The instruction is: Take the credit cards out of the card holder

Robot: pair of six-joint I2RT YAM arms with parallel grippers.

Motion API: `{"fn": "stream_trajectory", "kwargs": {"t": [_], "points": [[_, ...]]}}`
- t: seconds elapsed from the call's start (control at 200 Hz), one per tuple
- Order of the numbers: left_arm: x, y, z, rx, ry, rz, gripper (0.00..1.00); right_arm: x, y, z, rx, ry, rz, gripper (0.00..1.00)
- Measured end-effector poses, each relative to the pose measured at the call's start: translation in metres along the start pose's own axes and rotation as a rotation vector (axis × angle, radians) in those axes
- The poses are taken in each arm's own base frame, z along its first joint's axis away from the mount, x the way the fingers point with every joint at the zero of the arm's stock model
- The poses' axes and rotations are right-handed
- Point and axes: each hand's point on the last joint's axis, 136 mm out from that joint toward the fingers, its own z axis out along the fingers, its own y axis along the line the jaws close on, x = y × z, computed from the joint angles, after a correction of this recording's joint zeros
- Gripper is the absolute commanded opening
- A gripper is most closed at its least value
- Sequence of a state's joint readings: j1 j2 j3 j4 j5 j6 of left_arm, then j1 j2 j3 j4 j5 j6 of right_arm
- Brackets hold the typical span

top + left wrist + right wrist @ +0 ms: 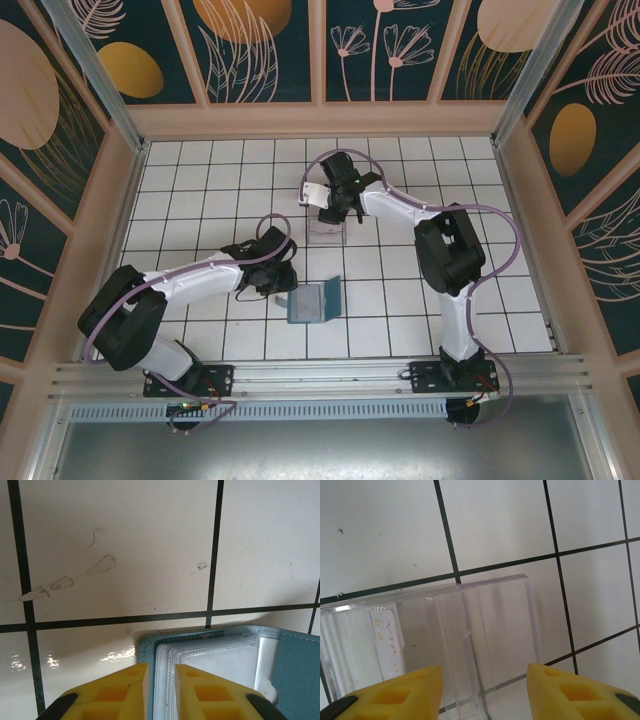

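A: Top view: spotted card holder (pixel 315 302) lying open toward near edge of table (pixel 520 300), left of middle. Left gripper (pixel 280 288) at its left side.
B: Saw right gripper (pixel 330 213) mid-table over clear box (pixel 328 232).
A: Left wrist: found fingers (pixel 125 692) almost closed, above card holder edge and sleeves (pixel 215 660).
B: Right wrist: found fingers (pixel 410 690) roughly half apart above box, gripping nothing. Noted whitish card (pixel 385 640) standing inside it.
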State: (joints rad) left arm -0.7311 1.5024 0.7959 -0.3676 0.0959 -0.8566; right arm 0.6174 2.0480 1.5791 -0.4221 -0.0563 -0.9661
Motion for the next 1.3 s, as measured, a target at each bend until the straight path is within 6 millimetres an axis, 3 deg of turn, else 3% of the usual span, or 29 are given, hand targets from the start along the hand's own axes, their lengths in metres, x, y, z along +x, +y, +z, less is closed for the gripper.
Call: {"fn": "stream_trajectory", "kwargs": {"t": [0.315,0.646,0.786,1.016,1.146,1.301], "points": [[0.003,0.003,0.0,-0.002,0.002,-0.001,0.21,0.0,0.014,0.005,-0.036,0.001,-0.013,0.48],[0.002,0.002,-0.004,0.007,-0.007,0.001,0.22,-0.001,0.013,0.003,-0.031,-0.003,-0.001,0.49],[0.0,0.0,-0.008,0.017,-0.02,0.002,0.21,-0.011,0.005,-0.014,-0.001,-0.032,0.029,0.49],[-0.005,-0.002,-0.014,0.028,-0.047,0.002,0.2,-0.034,-0.001,-0.06,0.051,-0.12,0.194,0.5],[-0.012,0.0,-0.016,0.036,-0.06,-0.019,0.2,-0.044,0.008,-0.077,0.05,-0.156,0.368,0.48],[-0.029,0.007,-0.019,0.067,-0.085,-0.076,0.2,-0.046,0.034,-0.086,0.013,-0.165,0.614,0.46]]}}
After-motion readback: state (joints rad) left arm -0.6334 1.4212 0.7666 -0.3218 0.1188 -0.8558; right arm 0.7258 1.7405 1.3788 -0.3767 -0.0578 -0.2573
